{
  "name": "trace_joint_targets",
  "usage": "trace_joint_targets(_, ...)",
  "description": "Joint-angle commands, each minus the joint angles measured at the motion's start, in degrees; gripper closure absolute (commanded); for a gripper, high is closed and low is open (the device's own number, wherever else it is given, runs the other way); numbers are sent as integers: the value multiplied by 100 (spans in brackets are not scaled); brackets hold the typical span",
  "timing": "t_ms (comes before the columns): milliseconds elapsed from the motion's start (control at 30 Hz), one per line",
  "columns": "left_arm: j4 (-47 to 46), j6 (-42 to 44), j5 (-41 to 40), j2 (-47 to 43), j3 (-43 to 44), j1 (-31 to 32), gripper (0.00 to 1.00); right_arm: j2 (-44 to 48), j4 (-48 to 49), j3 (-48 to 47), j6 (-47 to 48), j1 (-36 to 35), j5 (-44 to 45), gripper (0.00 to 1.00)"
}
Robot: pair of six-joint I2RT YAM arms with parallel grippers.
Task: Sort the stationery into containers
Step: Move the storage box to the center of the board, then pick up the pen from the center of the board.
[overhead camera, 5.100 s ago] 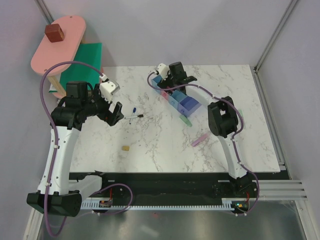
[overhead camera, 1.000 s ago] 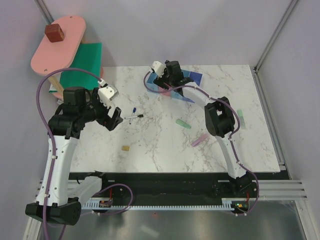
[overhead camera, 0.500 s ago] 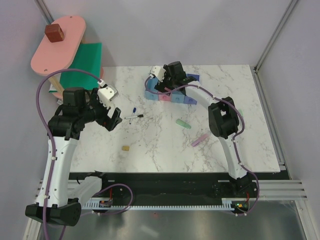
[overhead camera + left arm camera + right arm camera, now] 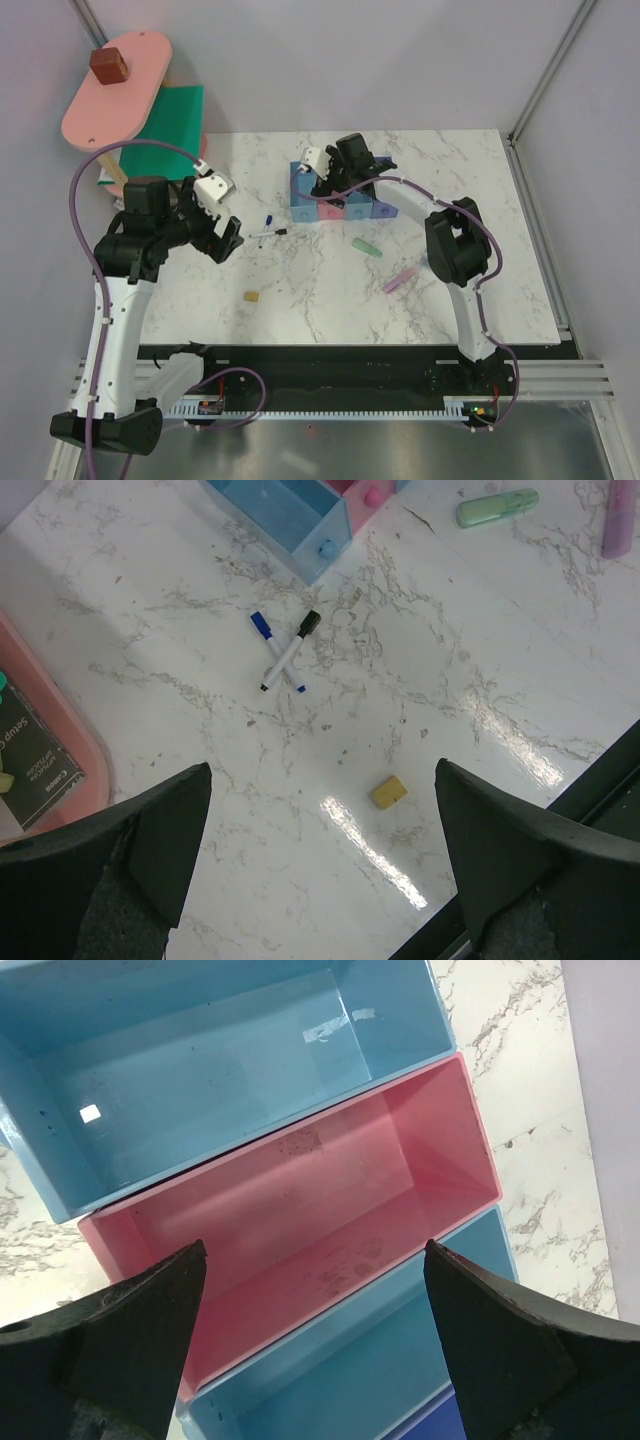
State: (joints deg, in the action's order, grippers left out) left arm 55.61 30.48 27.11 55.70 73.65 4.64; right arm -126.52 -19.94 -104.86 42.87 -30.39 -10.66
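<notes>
Pink bin (image 4: 420, 1150) of the joined containers (image 4: 303, 205) sits between the right gripper's (image 4: 315, 1250) wide-spread fingers. Crossed markers (image 4: 285, 652) and tan block (image 4: 388, 792) lie on the table below the left gripper's (image 4: 322, 772) equally wide fingers.

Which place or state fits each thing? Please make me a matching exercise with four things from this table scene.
1 brown cube
2 markers
3 tan block
4 mint-green piece

A between the containers and the pink-lilac bar
B on top of the pink shelf
C alone at the table's front left
D crossed over each other

Pairs: 1-B, 2-D, 3-C, 4-A
</notes>
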Motion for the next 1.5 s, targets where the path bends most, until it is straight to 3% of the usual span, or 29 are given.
trace_joint_targets(0,-68,55,66,-156,1,28,0,233,-379,264,-86,-133,-253,2)
trace_joint_targets(233,-51,37,75,-183,-26,28,0,259,-89,300,-297,-301,28,2)
trace_joint_targets(433,-121,-33,-13,36,-219,28,0,198,412,-95,-604,-301,933,2)
trace_joint_targets(633,-393,-25,-31,537,-737,72,0,838,395,-176,-851,-274,1470,2)
trace_joint_targets(767,-744,238,22,967,-913,142,1,1741,27,105,-851,-266,1575,2)
trace_joint_targets(1100,-1492,2065,-241,2539,-975,204,18,3431,-958,1098,-613,-98,1839,2)
trace_joint_targets(1233,-1597,2357,-277,3226,-651,212,31,3914,-1283,1450,-666,-98,1865,2)
trace_joint_targets(1467,-1966,2559,-461,4123,-263,256,40,4302,-1600,1960,-499,-98,1936,2)
